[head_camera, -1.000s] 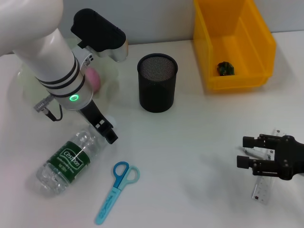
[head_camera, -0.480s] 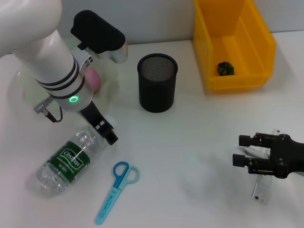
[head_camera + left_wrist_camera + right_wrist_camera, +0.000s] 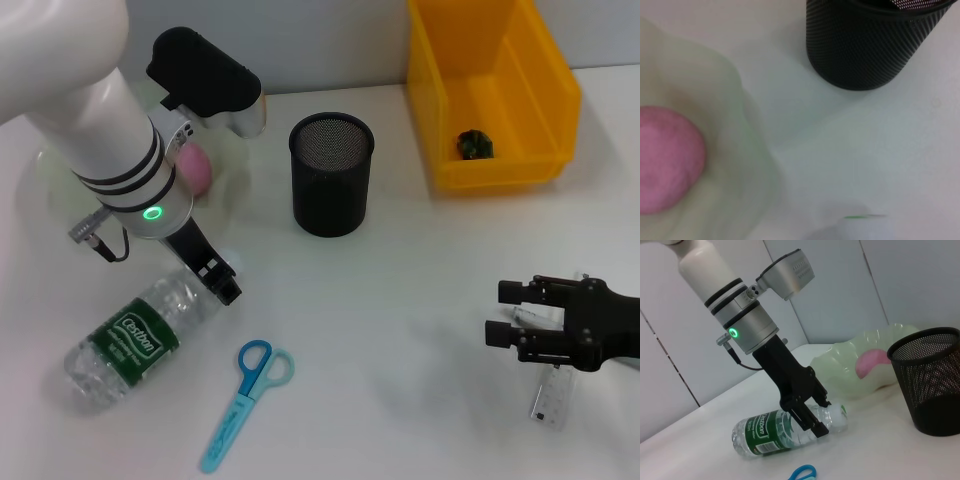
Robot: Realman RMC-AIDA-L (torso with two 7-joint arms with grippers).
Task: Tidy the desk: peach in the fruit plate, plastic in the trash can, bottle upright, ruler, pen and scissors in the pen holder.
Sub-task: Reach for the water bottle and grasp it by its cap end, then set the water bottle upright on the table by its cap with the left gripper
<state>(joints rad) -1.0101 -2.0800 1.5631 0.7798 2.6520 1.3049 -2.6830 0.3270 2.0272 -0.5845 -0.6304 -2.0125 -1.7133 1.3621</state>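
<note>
Reaching down on the left side of the white surface (image 3: 400, 330), the left hand (image 3: 222, 282) has its dark fingers (image 3: 812, 420) at the neck end of the water bottle (image 3: 135, 335), which lies on its side with a green label, and from the right wrist view the fingers stand on both sides of the neck, not yet closed on it. Just behind this hand is the pale translucent fruit plate (image 3: 60, 170), and the pink peach (image 3: 197, 168) lies inside it; the left wrist view shows the peach (image 3: 667, 157) in the plate (image 3: 740, 150) too. The black mesh pen holder (image 3: 331, 172) stands upright near the far middle of the surface, to the right of the plate and well apart from the bottle. The blue scissors (image 3: 245, 400) lie flat on the near side, just to the right of the bottle and not touching it. At the far right stands the yellow trash can (image 3: 560, 85), with a small dark green crumpled piece of plastic (image 3: 475, 144) on its bottom. The right hand (image 3: 500, 312) is low over the near right part of the surface, with its black fingers released and pointing to the left, apart from each other with nothing between them. The transparent ruler (image 3: 551, 398) lies on the surface under this hand, and its near end comes out beneath it. A pen I cannot make out in these views.
</note>
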